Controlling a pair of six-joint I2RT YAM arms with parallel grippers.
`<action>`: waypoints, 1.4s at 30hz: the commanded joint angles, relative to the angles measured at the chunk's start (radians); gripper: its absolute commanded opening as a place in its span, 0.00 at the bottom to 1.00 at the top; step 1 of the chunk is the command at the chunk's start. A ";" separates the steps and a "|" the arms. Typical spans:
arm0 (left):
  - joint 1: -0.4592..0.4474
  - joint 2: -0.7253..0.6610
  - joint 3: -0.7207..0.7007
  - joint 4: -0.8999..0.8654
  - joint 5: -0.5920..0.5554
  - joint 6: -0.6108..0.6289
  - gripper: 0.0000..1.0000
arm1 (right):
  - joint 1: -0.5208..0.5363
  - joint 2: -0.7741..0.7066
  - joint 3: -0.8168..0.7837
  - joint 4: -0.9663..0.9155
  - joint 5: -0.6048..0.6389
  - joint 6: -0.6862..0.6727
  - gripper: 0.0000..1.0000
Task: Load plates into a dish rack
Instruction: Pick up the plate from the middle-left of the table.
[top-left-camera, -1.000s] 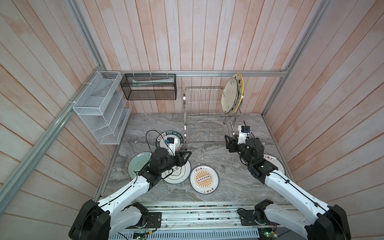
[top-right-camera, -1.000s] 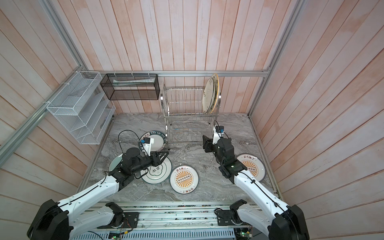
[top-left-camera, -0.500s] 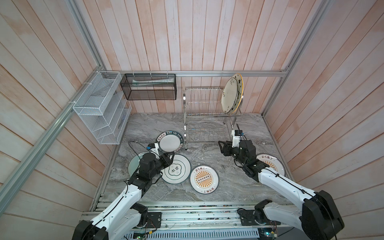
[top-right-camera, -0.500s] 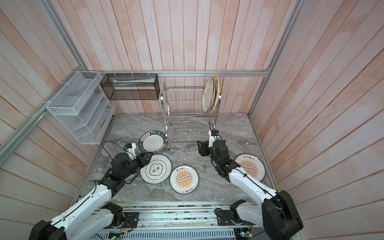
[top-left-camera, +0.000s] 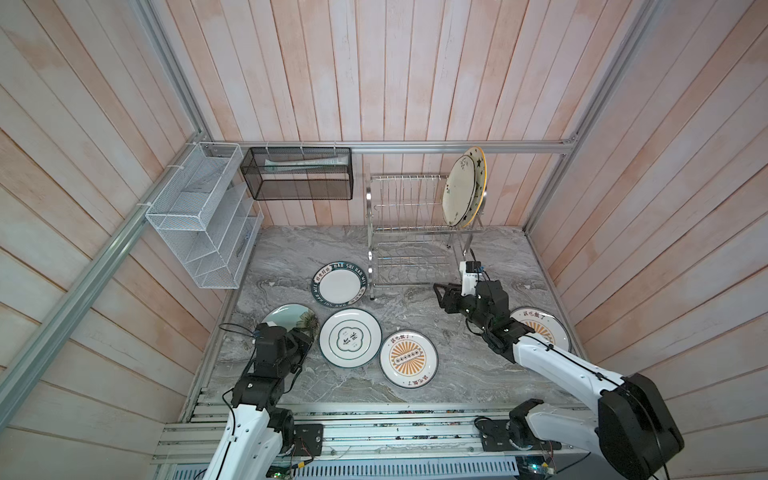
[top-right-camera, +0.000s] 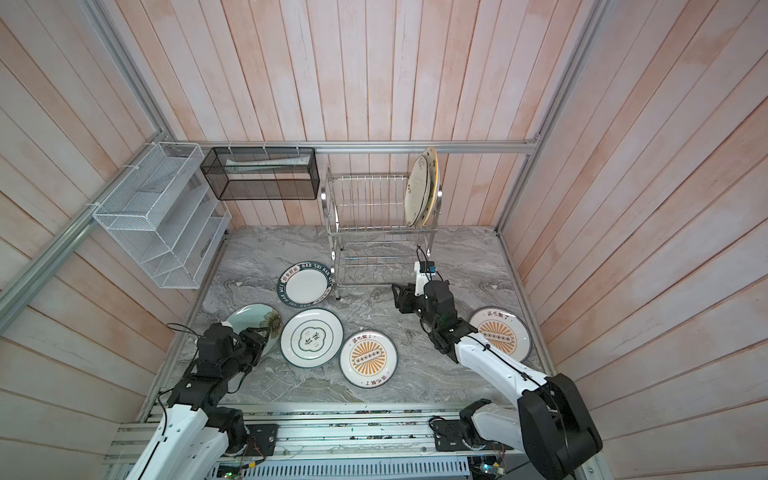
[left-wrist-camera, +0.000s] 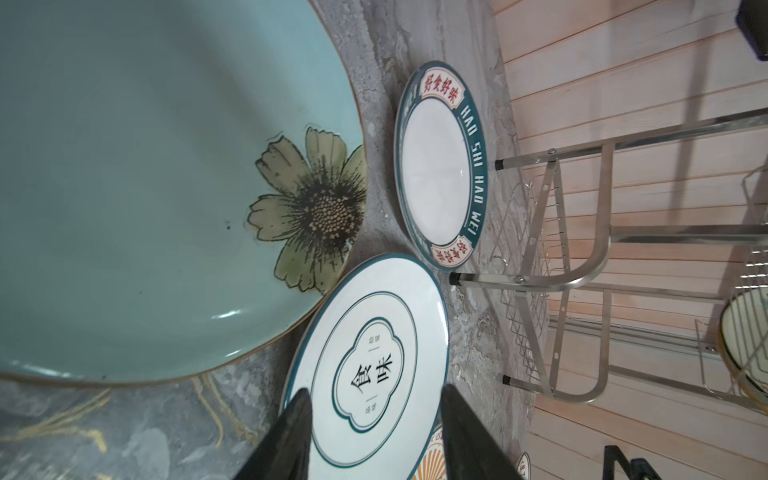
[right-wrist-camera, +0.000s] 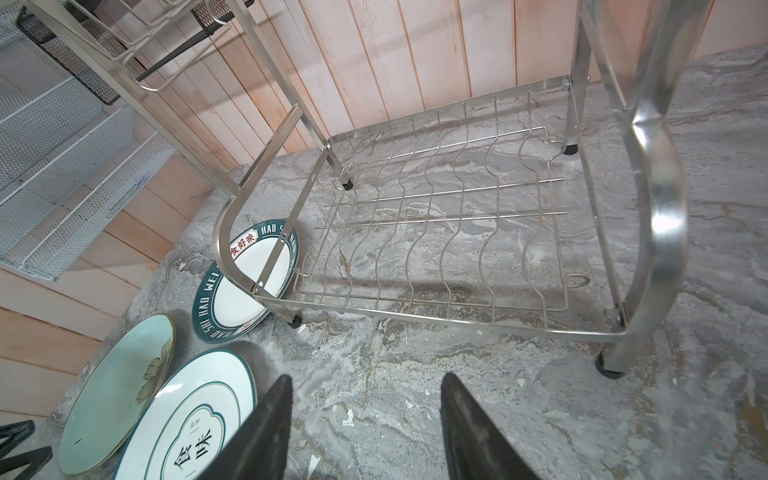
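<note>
— Grey marble tabletop is carrying five round ceramic plates flat; two are standing in shiny steel wire dish rack.
— Left gripper, right gripper both gaping, empty. Left is hovering by pale green flowered plate; best pinching its rim, tilting upright.

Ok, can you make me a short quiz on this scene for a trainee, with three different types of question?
1. How many plates stand upright in the dish rack?
2. True or false: a plate sits in its lower tier.
3. Which plate lies flat nearest the rack's front foot? A quatrefoil plate, B green-lettered plate, C pale green plate.
Key: 1. Two, the cream floral plate and the starred plate. 2. False, it is empty. 3. B.
</note>
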 joint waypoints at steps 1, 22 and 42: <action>0.005 -0.041 -0.025 -0.154 -0.020 -0.073 0.51 | 0.000 -0.003 -0.016 0.036 -0.037 0.016 0.58; 0.005 -0.162 -0.158 -0.174 -0.145 -0.256 0.51 | -0.012 -0.031 -0.063 0.047 -0.075 0.013 0.58; 0.012 0.033 -0.225 0.099 -0.208 -0.250 0.49 | -0.035 -0.042 -0.080 0.043 -0.084 0.009 0.58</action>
